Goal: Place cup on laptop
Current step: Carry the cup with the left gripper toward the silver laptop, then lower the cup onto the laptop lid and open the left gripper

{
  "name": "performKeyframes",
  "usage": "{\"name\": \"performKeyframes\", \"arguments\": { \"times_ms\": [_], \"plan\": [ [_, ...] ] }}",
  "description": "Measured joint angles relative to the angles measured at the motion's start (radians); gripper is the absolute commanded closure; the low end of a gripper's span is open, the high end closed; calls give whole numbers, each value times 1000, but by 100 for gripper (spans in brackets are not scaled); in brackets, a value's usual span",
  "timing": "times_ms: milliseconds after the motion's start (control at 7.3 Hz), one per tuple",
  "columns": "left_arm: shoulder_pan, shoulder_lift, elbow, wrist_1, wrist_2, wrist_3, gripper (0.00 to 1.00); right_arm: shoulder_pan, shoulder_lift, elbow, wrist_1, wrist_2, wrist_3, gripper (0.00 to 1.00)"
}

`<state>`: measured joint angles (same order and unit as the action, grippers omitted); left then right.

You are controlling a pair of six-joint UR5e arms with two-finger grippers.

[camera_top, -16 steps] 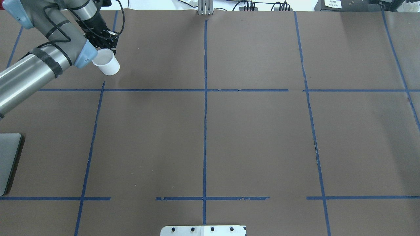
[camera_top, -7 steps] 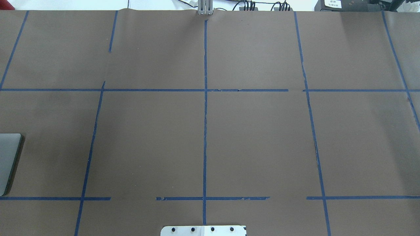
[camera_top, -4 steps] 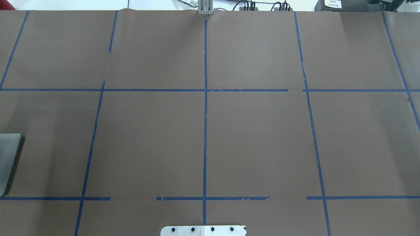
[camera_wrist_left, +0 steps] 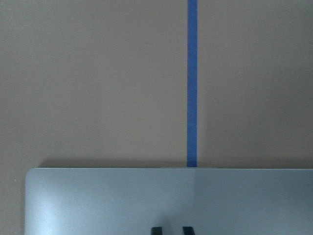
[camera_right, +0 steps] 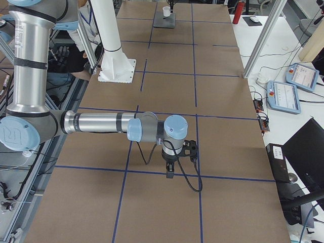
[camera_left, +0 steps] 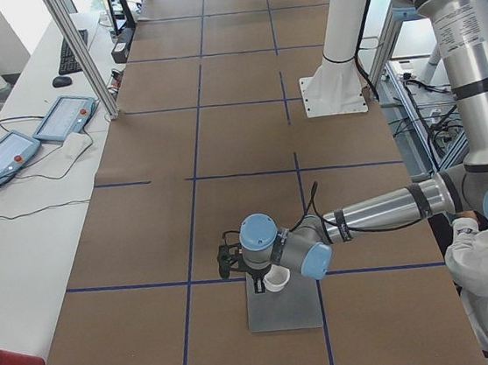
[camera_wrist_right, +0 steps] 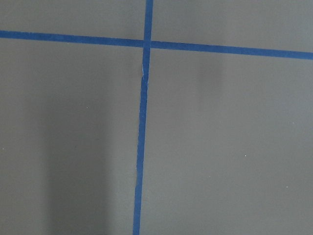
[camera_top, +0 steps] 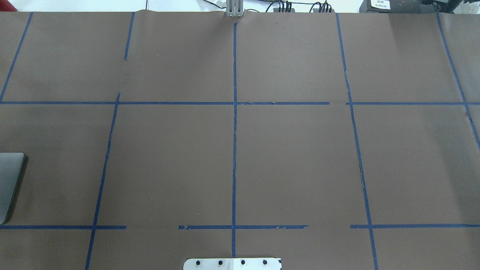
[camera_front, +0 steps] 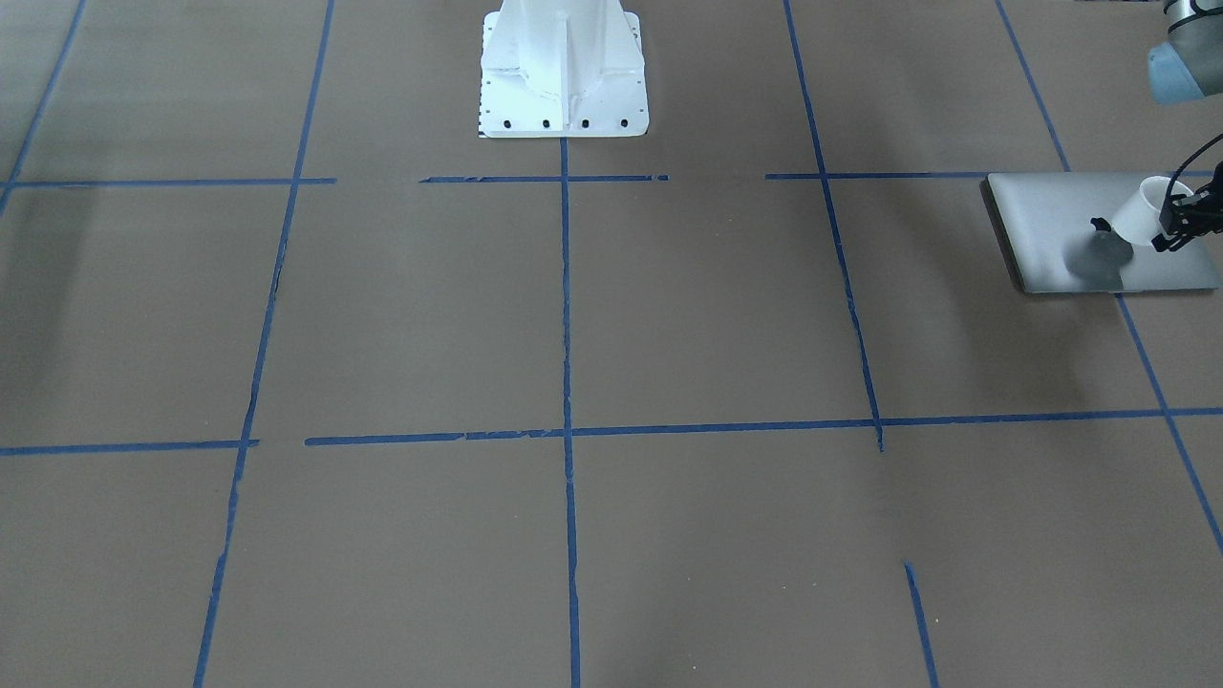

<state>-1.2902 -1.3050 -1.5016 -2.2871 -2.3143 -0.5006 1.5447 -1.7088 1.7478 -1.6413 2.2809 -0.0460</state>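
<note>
Cup (camera_front: 1142,212) hangs tilted over the laptop (camera_front: 1046,215), its handle pinched in the left gripper (camera_front: 1175,225), casting a shadow on it. The overhead view catches only a laptop corner. Right gripper (camera_right: 170,172) shows only from the side; I cannot tell how its jaws stand.

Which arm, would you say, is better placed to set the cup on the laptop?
Left: the left end effector holds the cup above the laptop, while the right end effector hangs at the table's other end.
</note>
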Motion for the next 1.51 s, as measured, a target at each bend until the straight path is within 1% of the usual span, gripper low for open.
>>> {"name": "performKeyframes", "arguments": {
  "times_ms": [274,411,548,685,959,1233,1370,1507],
  "plan": [
    [33,0,8,-30,0,-51,100,0,0,1,0,0,0,0],
    [50,0,9,-32,0,-58,72,0,0,1,0,0,0,0],
    [61,1,9,-32,0,-63,33,0,0,0,0,0,0,0],
    [67,1,10,-31,0,-69,0,0,0,0,0,0,0,0],
    [70,1,5,-29,-2,-70,0,0,0,1,0,0,0,0],
    [62,-2,-25,5,-33,13,0,0,0,1,0,0,0,0],
    [41,-6,-55,70,-64,100,0,0,0,1,1,0,0,0],
    [-11,-9,-102,174,-78,210,0,0,0,1,0,0,0,0]
  ]
}}
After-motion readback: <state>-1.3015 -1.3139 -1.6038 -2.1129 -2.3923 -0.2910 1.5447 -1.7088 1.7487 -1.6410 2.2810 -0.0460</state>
